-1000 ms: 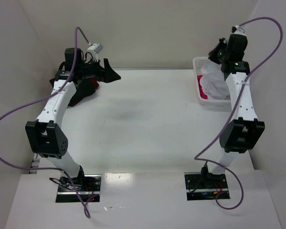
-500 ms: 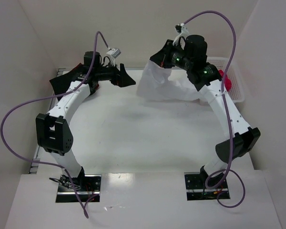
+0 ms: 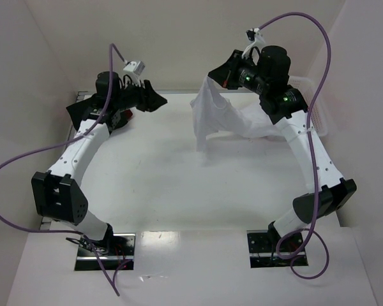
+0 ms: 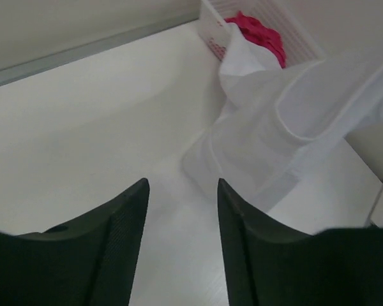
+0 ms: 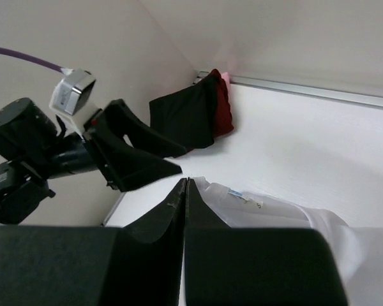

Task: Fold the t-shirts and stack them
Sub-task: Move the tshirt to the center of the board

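Top external view: the right gripper (image 3: 212,75) hangs raised over the far middle of the table (image 3: 166,185). It is clamped on an edge of the white t-shirt (image 3: 220,118), which drapes down from it and trails toward the basket (image 3: 319,105) at the far right. The left gripper (image 3: 154,101) points toward it from the far left. The black t-shirt (image 3: 75,111) and the dark red t-shirt (image 3: 123,116) lie in the far left corner.

Left wrist view: the jaws stand apart over bare table, gripping nothing. The white t-shirt hangs ahead, and the pink-red t-shirt (image 4: 258,32) sits in the basket.

Right wrist view: the fingers (image 5: 179,210) press together. The shirt's collar lies right at their tips, though the pinch itself is probably hidden behind them.
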Action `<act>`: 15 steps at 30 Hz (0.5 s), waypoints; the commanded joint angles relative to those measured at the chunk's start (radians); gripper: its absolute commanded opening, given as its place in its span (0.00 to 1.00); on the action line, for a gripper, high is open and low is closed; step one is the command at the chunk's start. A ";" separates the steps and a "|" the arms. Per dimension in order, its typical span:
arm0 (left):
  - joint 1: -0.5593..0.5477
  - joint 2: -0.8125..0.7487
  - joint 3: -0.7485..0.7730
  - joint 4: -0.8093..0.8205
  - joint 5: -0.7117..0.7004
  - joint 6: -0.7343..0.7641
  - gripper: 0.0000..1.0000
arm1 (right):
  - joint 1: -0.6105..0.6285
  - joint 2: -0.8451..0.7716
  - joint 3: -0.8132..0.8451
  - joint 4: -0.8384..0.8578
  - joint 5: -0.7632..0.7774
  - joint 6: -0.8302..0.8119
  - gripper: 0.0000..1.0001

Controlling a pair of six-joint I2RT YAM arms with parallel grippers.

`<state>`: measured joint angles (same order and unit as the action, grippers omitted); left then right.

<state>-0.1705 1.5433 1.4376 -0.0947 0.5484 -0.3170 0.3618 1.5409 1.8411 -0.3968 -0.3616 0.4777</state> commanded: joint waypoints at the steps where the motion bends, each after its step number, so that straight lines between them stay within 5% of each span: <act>1: -0.052 0.052 -0.002 0.095 0.287 0.050 0.78 | -0.004 0.019 0.112 0.073 -0.093 0.019 0.00; 4: -0.062 0.093 -0.022 0.195 0.374 -0.015 0.93 | -0.004 0.064 0.192 0.073 -0.135 0.029 0.00; 6: -0.074 0.126 -0.022 0.236 0.406 -0.030 0.95 | -0.004 0.073 0.244 0.073 -0.135 0.029 0.00; 10: -0.146 0.171 0.016 0.260 0.400 -0.013 0.95 | -0.004 0.104 0.303 0.055 -0.160 0.029 0.00; 15: -0.158 0.205 0.037 0.308 0.318 -0.029 0.79 | -0.004 0.105 0.314 0.055 -0.186 0.029 0.00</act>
<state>-0.3177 1.7306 1.4256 0.0840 0.8733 -0.3478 0.3618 1.6444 2.1054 -0.3953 -0.4948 0.4967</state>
